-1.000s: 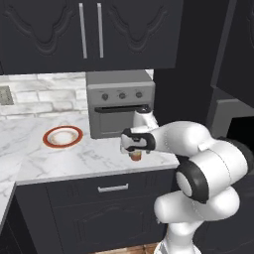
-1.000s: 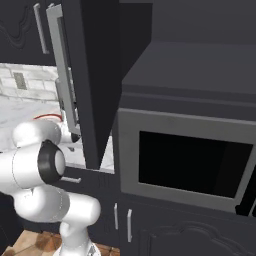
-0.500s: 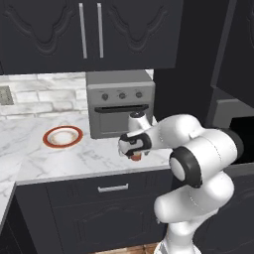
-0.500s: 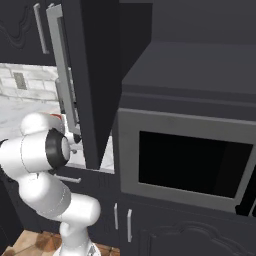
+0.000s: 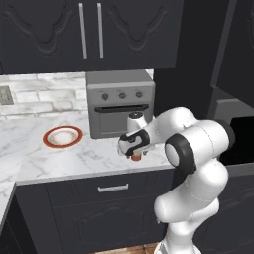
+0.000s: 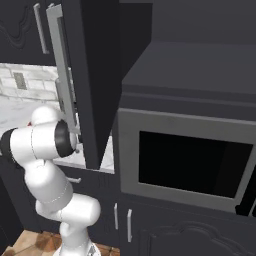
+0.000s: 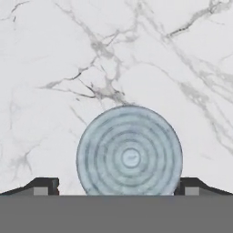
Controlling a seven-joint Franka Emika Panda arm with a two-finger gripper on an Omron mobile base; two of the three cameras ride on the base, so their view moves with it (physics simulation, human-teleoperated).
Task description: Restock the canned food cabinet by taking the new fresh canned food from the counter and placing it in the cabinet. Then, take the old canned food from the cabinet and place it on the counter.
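One red-orange can point(image 7: 129, 152) on marble counter point(image 7: 54, 54), open end effector point(image 7: 118, 185) straddling it

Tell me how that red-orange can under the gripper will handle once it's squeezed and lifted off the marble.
The can looks rigid, with a ribbed metal lid, so it probably won't deform. Standing upright on the counter between the open gripper fingers, it should lift straight. Its round, smooth-looking wall may slip or twist in an off-centre grip, and it would likely roll if tipped.

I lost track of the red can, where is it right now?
The red can stands upright on the counter near its front edge, before the toaster oven, directly under the open gripper.
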